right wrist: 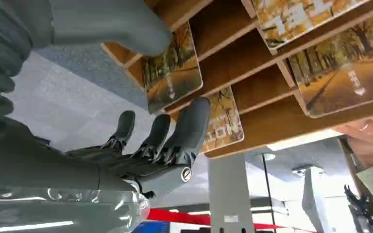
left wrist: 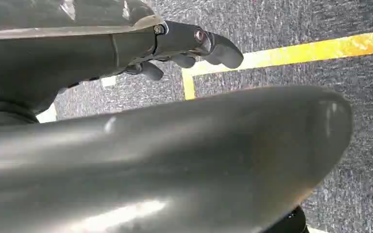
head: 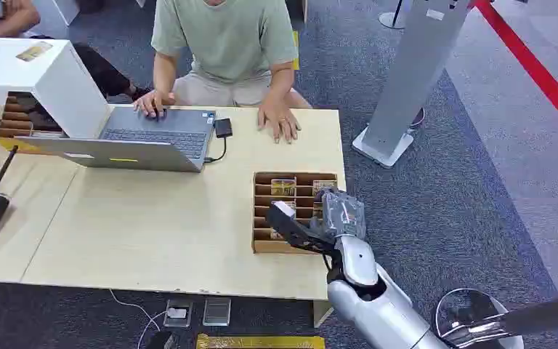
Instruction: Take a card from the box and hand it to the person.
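Head view: the right hand hangs over the box, which sits near the right edge of the table, toward the robot's side. The person sits at the far edge with one hand on a laptop and the other flat on the table.

Right hand state: fingers apart and empty in the right wrist view, thumb on one side and the rest on the other, nothing pinched yet.

Card: the cards are all in their slots. The closest one stands just beside the thumb, another just past the fingertips. Honestly can't tell if anything is touching.

Left hand: the left hand hangs down over carpet, fingers curled in, holding nothing as far as I can see.

What could go wrong: I reckon the slots are tight and the cards thin, so the fingers could close on a wooden divider instead, or pinch two cards. A glancing grip would probably tip the card sideways or let it drop on the way up. Pushing down could shove the box toward the table edge.

Hard to see: from above, the hand covers the slots it's aiming at, and the card print is too blurry to read.
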`<state>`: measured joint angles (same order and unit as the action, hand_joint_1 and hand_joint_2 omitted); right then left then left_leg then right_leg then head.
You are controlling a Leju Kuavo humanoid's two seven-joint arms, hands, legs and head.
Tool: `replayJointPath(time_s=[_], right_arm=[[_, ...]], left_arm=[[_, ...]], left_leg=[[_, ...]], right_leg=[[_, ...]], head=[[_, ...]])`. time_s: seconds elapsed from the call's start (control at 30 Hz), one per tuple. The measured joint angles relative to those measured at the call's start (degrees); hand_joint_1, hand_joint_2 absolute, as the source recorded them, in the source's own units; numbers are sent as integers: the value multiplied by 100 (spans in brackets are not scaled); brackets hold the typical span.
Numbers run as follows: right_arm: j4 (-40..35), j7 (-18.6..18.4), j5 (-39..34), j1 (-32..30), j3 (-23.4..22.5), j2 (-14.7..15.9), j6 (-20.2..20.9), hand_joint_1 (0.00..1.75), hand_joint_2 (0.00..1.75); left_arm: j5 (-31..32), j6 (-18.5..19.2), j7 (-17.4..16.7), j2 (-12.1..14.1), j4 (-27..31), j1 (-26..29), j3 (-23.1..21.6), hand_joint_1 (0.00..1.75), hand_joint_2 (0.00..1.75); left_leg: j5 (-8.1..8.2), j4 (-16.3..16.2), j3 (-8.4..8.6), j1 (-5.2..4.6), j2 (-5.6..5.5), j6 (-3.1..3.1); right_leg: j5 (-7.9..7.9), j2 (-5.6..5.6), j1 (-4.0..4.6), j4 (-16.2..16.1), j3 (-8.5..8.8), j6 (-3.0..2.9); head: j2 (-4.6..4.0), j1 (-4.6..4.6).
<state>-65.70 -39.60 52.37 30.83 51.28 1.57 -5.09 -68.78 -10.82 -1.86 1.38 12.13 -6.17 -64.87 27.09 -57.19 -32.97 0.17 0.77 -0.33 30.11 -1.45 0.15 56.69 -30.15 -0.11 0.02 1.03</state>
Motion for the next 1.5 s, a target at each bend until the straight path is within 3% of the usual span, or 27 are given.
replayJointPath(time_s=[1.13,1.33,1.37,1.5], right_arm=[[2,63,133,-168,-151,20,-39,80,175],[0,70,173,-198,-157,20,-50,112,175],[0,72,177,-201,-160,22,-52,126,175],[0,77,188,-216,-199,22,-55,138,175]], left_arm=[[13,55,2,0,0,-1,0,0,0],[22,59,9,0,0,0,0,0,0],[35,59,9,0,0,-1,0,0,0],[55,55,9,0,0,0,0,0,0]], left_leg=[[0,0,0,0,1,0],[0,0,0,0,1,0],[0,0,0,0,1,0],[0,0,0,0,1,0]], right_leg=[[0,0,0,0,0,0],[0,0,0,0,0,0],[0,0,0,0,0,0],[0,0,0,0,0,0]], head=[[0,0],[0,0],[2,0],[0,0]])
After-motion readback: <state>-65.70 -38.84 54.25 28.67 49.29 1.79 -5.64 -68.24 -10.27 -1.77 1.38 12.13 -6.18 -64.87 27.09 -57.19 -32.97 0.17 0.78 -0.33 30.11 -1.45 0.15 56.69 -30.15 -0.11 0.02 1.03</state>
